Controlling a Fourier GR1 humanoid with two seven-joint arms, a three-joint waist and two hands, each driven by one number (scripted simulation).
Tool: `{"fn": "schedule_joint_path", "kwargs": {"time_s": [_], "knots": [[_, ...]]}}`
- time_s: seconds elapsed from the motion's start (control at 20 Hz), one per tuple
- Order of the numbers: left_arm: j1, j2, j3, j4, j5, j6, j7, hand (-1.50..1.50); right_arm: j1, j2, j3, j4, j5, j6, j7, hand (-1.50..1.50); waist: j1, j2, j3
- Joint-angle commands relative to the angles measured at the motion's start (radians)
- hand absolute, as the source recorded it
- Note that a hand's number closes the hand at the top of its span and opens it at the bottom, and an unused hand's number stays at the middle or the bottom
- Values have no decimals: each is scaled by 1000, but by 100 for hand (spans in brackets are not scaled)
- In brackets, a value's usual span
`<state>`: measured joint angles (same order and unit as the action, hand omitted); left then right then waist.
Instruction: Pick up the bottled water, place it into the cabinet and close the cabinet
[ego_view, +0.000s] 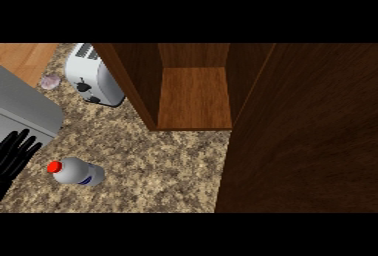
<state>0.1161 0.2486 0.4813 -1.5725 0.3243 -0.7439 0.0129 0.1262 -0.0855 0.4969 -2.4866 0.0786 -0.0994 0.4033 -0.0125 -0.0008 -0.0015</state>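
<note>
Bottle (77, 172) stood on the counter (162, 165), near left, unheld. Your left hand (16, 155) rested beside it, fingers (26, 142) straight, released. Cabinet (193, 95) stood open to receive it.

Light is even and moderate over the speckled counter (159, 160), with no hard glare; the cabinet (193, 95) interior reads warm and mid-bright on its shelf, darker along its side walls; the open cabinet door (310, 130) is the dimmest surface, a deep brown. The toaster (94, 75) shows a soft sheen; the bottled water (77, 172) casts only a faint shadow. The left hand (16, 152) is flat black, without detail.
</note>
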Motion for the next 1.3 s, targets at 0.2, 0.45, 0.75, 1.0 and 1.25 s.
{"fn": "schedule_joint_path", "kwargs": {"time_s": [0.2,0.45,0.75,1.0,1.25], "knots": [[-77,1,-36,307,-241,-15,-262,-150,-1,-38,2,-95,71,-19,56,-150,2,1,0],[-130,50,-31,480,-296,-6,-363,-150,-8,-28,65,-103,132,-68,76,-150,0,0,-1],[-211,32,-78,672,-390,70,-540,-150,-41,-52,40,-112,109,-74,85,-150,-1,0,0],[-274,43,-112,843,-447,117,-679,-150,-10,-78,25,-54,86,-74,-2,-150,-3,2,0],[-336,59,-119,995,-463,161,-793,-150,-25,-60,82,-75,126,-112,38,-150,-5,2,-1]]}}
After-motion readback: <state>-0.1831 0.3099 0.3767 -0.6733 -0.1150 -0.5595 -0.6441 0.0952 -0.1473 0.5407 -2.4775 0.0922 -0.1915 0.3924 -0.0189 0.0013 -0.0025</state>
